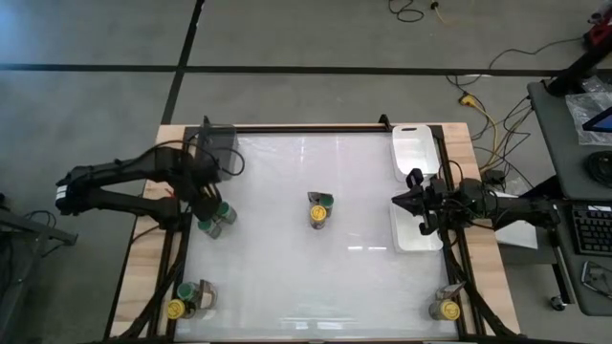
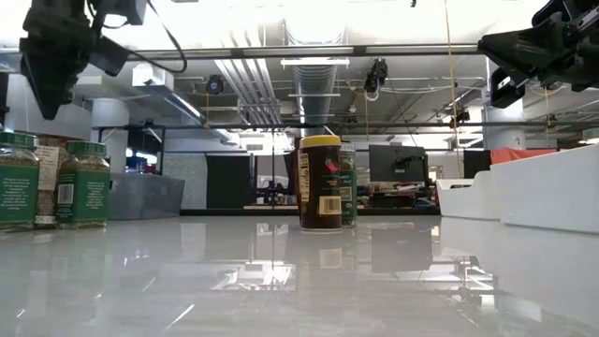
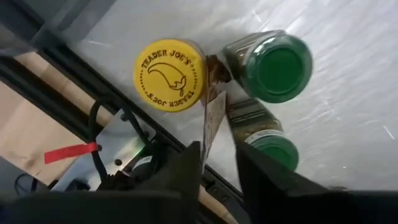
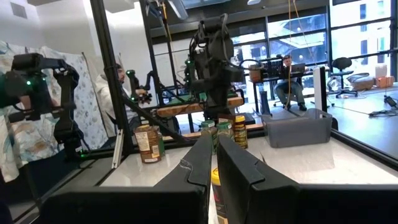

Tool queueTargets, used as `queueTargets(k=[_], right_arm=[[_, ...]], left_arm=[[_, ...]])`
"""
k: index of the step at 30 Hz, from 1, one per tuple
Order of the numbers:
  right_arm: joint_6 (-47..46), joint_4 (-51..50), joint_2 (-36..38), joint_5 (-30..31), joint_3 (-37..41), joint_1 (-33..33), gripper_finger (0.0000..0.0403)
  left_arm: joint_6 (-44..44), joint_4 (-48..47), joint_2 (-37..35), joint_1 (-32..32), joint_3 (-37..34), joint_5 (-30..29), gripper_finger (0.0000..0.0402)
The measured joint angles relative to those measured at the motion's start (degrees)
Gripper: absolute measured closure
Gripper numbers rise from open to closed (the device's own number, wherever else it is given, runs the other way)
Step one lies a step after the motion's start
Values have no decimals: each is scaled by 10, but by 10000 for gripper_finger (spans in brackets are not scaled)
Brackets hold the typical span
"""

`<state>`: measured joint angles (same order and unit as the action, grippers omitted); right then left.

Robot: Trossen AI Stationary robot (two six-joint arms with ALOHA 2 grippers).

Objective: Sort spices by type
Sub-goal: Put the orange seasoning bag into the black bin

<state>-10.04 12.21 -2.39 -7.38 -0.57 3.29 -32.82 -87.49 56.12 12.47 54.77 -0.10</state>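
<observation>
Small clear spice jars stand in groups on the white table. Under my left gripper (image 3: 219, 149) are a yellow-lidded jar (image 3: 170, 74) and two green-lidded jars (image 3: 277, 67) (image 3: 273, 149). My left gripper (image 1: 204, 203) hangs above this group (image 1: 216, 218), fingers pointing down with a narrow gap, touching nothing. A yellow-lidded jar (image 1: 317, 216) and a green-lidded jar (image 1: 325, 200) stand mid-table. More jars stand at the near left corner (image 1: 177, 308) and near right corner (image 1: 445, 308). My right gripper (image 1: 400, 201) is shut and held high (image 2: 487, 42) by the white trays.
Two white trays (image 1: 413, 143) (image 1: 411, 241) lie along the right edge, the right arm over the nearer one. A grey square bin (image 1: 218, 141) sits at the far left corner, behind the left gripper. A thin pale flap (image 3: 211, 118) stands between the left jars. Bare table surrounds the middle jars.
</observation>
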Motion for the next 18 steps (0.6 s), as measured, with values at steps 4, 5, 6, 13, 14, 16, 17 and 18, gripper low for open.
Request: queueTargets(k=[4, 5, 6, 13, 14, 16, 17, 18], right_arm=[[0, 0, 0, 0, 0, 0, 385], [0, 0, 0, 0, 0, 0, 385], [0, 0, 0, 0, 0, 0, 385], [0, 0, 0, 0, 0, 0, 385], [0, 0, 0, 0, 0, 0, 385], [0, 0, 0, 0, 0, 0, 385], [0, 0, 0, 0, 0, 0, 385], [0, 0, 0, 0, 0, 0, 385]], left_arm=[[-11, 0, 0, 4, -24, -1, 234], [-15, 0, 0, 7, -30, -6, 219], [-19, 1, 1, 11, -35, -11, 205], [-13, 40, 3, 24, -63, -5, 170], [-14, 40, 5, 24, -67, -5, 170], [-18, 41, 8, 24, -74, -4, 170], [-19, 44, 9, 24, -80, -4, 170], [-20, 47, 10, 24, -85, -4, 170]])
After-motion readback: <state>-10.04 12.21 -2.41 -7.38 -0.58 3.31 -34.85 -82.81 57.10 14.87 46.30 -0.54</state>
